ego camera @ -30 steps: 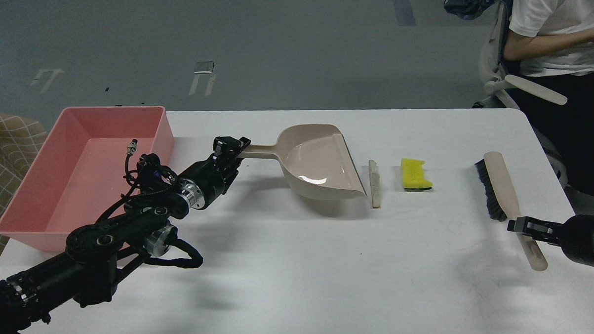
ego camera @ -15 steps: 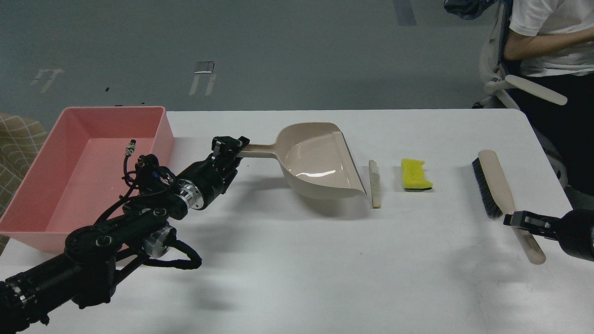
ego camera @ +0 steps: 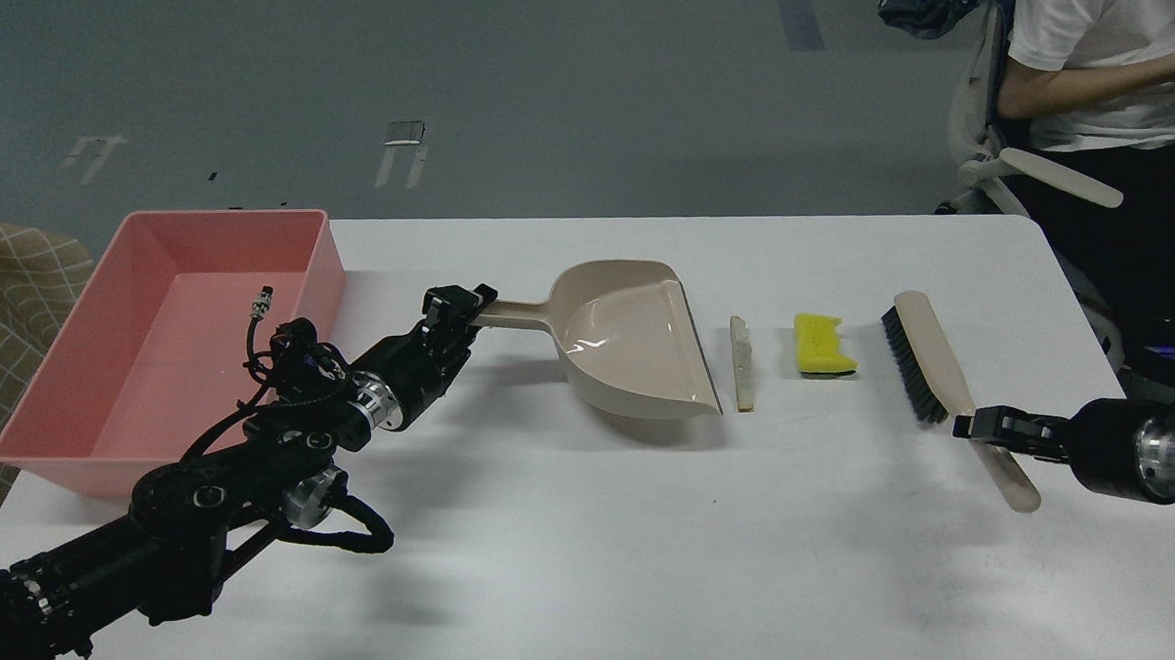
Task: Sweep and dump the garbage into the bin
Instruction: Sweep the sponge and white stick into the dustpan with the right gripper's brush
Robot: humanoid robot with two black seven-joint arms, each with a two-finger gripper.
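Note:
The off-white strip [ego camera: 741, 362] lies on the white table just right of the dustpan's lip. The yellow sponge piece [ego camera: 822, 343] with a dark green lower edge lies right of the strip. My left gripper [ego camera: 460, 305] is shut on the handle of the beige dustpan [ego camera: 632, 338], whose mouth faces the strip. My right gripper [ego camera: 982, 424] is shut on the handle of the beige black-bristled brush [ego camera: 926, 357], which stands just right of the sponge, bristles toward it. The pink bin [ego camera: 158, 335] stands at the far left, with no scraps in it.
A person in a white shirt sits on a chair [ego camera: 1011, 149] beyond the table's right far corner. A checked cloth [ego camera: 0, 292] lies left of the bin. The table's right edge [ego camera: 1127, 389] runs close to my right arm.
My right gripper has carried the brush left, close to the sponge. My left gripper has kept the dustpan almost where it was.

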